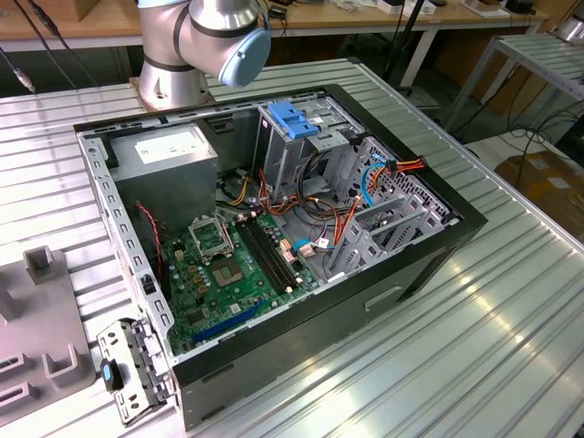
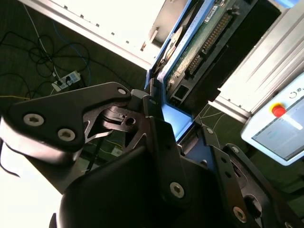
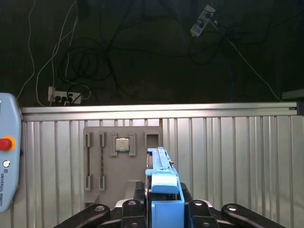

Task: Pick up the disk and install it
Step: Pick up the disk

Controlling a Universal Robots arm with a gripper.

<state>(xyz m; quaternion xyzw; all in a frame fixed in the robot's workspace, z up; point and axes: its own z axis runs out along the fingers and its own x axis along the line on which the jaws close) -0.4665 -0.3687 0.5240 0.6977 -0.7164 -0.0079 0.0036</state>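
in both wrist views the gripper (image 3: 164,199) is clamping its fingers on the disk (image 3: 159,164) by the blue carrier frame, over the ribbed table (image 3: 237,156). the second wrist view is showing the disk's green circuit board (image 2: 202,35). the first wrist view is showing a grey fixture tray (image 3: 95,161) holding a processor chip (image 3: 122,144). the exterior view is showing the open computer case (image 1: 301,351) containing motherboard (image 1: 228,269), power supply (image 1: 173,155) and drive cage (image 1: 297,141).
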